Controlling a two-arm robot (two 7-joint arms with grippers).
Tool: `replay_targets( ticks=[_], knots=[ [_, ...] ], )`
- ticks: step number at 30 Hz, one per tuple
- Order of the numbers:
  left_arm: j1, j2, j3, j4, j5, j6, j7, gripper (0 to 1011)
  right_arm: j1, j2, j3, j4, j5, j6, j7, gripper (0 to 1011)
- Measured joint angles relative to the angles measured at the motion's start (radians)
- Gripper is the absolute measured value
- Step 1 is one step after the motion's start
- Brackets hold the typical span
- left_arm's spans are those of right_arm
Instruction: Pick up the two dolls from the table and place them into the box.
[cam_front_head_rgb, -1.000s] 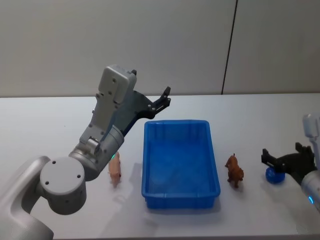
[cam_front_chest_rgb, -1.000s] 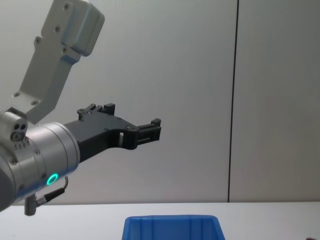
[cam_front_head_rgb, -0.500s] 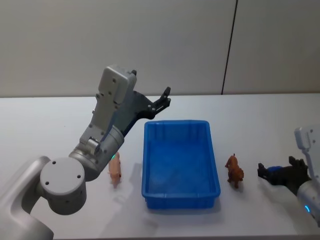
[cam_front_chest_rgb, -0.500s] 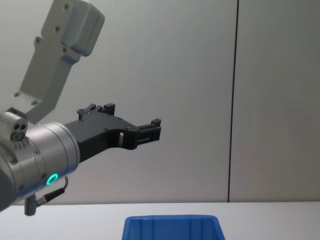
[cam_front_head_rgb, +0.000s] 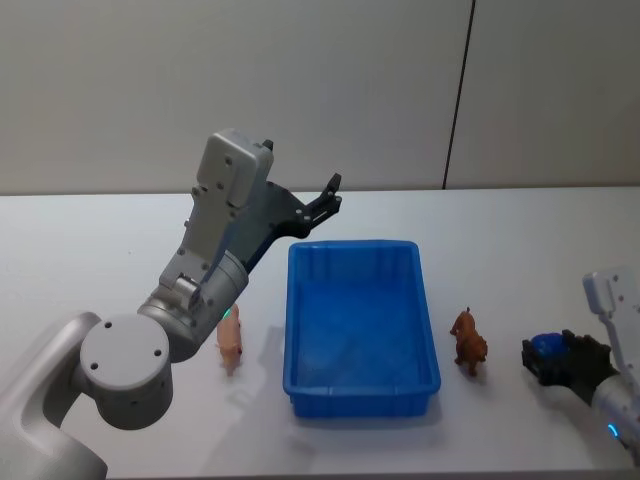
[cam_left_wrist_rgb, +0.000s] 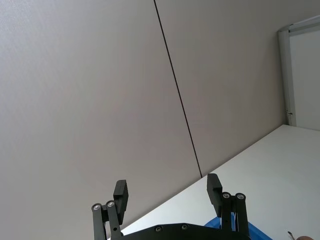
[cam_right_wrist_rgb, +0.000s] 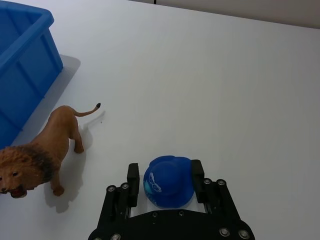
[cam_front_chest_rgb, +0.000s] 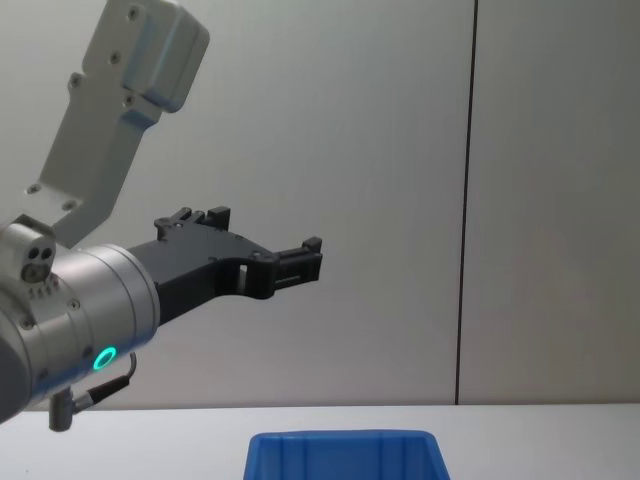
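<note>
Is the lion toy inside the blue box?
No, the lion stands on the white table beside the box, outside it.

box (cam_front_head_rgb: 352, 244): glossy plastic | table (cam_front_head_rgb: 520, 230): smooth matt white | lion doll (cam_front_head_rgb: 467, 341): matt plastic

Left gripper (cam_left_wrist_rgb: 167, 185) raised, right gripper (cam_right_wrist_rgb: 165, 168) low

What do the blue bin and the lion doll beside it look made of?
The bin: moulded plastic, it seems, smooth with a slight sheen and a thick rim. The lion doll: likely hard plastic or rubber, matte, with a painted mane; cannot tell which.
</note>
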Motion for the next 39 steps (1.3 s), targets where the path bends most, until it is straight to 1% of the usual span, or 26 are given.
replay_targets(
  ticks=[1,4,6,7,11,16,19,20,22,23,25,28,34,39],
  knots=[
    [0.000,0.000,0.000,0.000,0.000,0.000,0.000,1001,0.000,0.000,0.000,0.000,0.000,0.000,0.000,620],
    [0.000,0.000,0.000,0.000,0.000,0.000,0.000,1001,0.001,0.000,0.000,0.010,-0.005,-0.009,0.009,510],
    [0.000,0.000,0.000,0.000,0.000,0.000,0.000,1001,0.001,0.000,-0.001,0.013,-0.008,-0.014,0.013,480],
    [0.000,0.000,0.000,0.000,0.000,0.000,0.000,1001,0.001,0.000,-0.001,0.015,-0.011,-0.020,0.016,417],
    [0.000,0.000,0.000,0.000,0.000,0.000,0.000,1001,0.000,0.000,-0.003,0.015,-0.022,-0.040,0.025,363],
    [0.000,0.000,0.000,0.000,0.000,0.000,0.000,1001,-0.005,0.002,-0.005,0.004,-0.036,-0.072,0.036,332],
    [0.000,0.000,0.000,0.000,0.000,0.000,0.000,1001,-0.012,0.005,-0.007,-0.018,-0.047,-0.103,0.047,309],
    [0.000,0.000,0.000,0.000,0.000,0.000,0.000,1001,-0.012,0.005,-0.007,-0.018,-0.047,-0.103,0.047,305],
    [0.000,0.000,0.000,0.000,0.000,0.000,0.000,1001,-0.018,0.007,-0.009,-0.040,-0.053,-0.126,0.056,291],
    [0.000,0.000,0.000,0.000,0.000,0.000,0.000,1001,-0.018,0.007,-0.009,-0.040,-0.053,-0.126,0.056,291],
    [0.000,0.000,0.000,0.000,0.000,0.000,0.000,1001,-0.024,0.009,-0.011,-0.067,-0.057,-0.153,0.068,276],
    [0.000,0.000,0.000,0.000,0.000,0.000,0.000,1001,-0.028,0.010,-0.012,-0.087,-0.059,-0.173,0.080,263],
    [0.000,0.000,0.000,0.000,0.000,0.000,0.000,1001,-0.032,0.006,-0.021,-0.137,-0.060,-0.223,0.121,232],
    [0.000,0.000,0.000,0.000,0.000,0.000,0.000,1001,-0.025,-0.007,-0.035,-0.165,-0.064,-0.261,0.168,206]
  ],
)
